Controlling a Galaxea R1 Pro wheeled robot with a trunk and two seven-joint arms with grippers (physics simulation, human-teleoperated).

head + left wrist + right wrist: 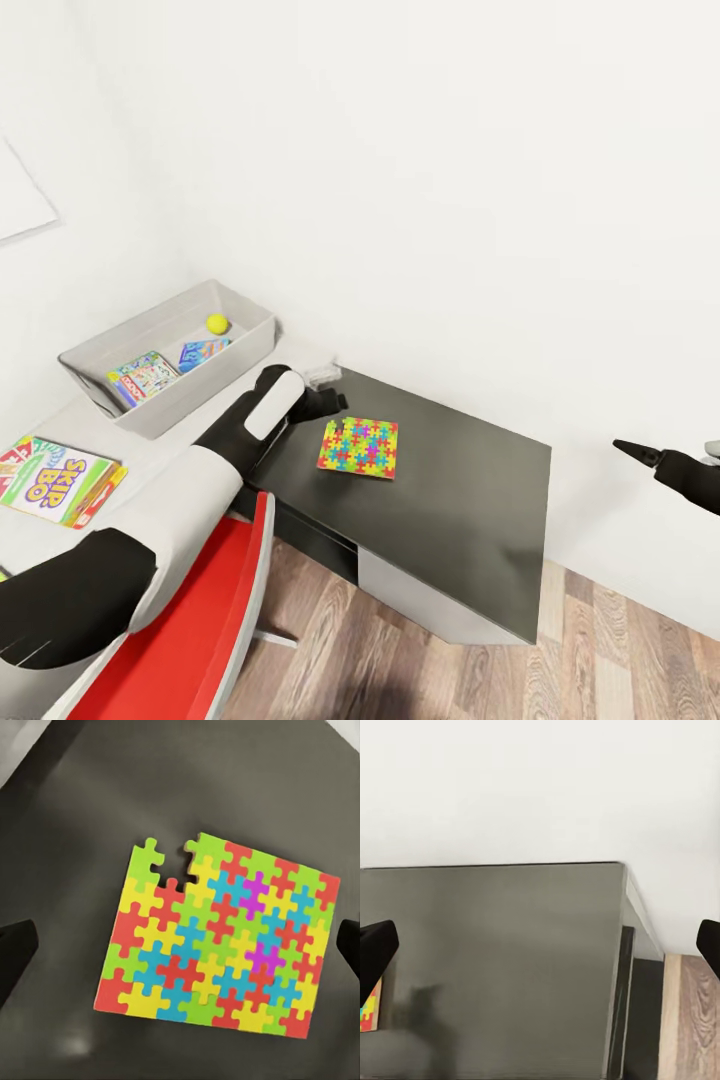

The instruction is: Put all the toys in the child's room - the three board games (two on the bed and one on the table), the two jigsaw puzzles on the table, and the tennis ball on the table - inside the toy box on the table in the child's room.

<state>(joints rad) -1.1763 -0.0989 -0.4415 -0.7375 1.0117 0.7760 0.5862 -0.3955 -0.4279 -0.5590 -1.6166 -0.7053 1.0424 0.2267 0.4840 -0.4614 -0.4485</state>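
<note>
**Left gripper over one puzzle on the dark corner section**

Head view: one puzzle (358,447), a thin square of yellow, red, green, blue and pink pieces, lies flat on the table's (460,500) lower dark section. My left arm reaches forward, its gripper (327,402) just above the puzzle's far left corner. The grey toy box (150,410) holds a ball (217,323) and two game boxes, green-white (143,378) and blue (203,351). One SKIP BO box (57,479) lies on the pale desktop. My right gripper (640,455) hangs well apart, off the table's edge.

Left wrist view: the puzzle (221,937) has one piece-shaped notch in an edge; my fingers (15,952) are spread wide, holding nothing.

Right wrist view: fingers (376,949) spread wide over dark tabletop; a puzzle corner (370,1006) peeks in.
</note>
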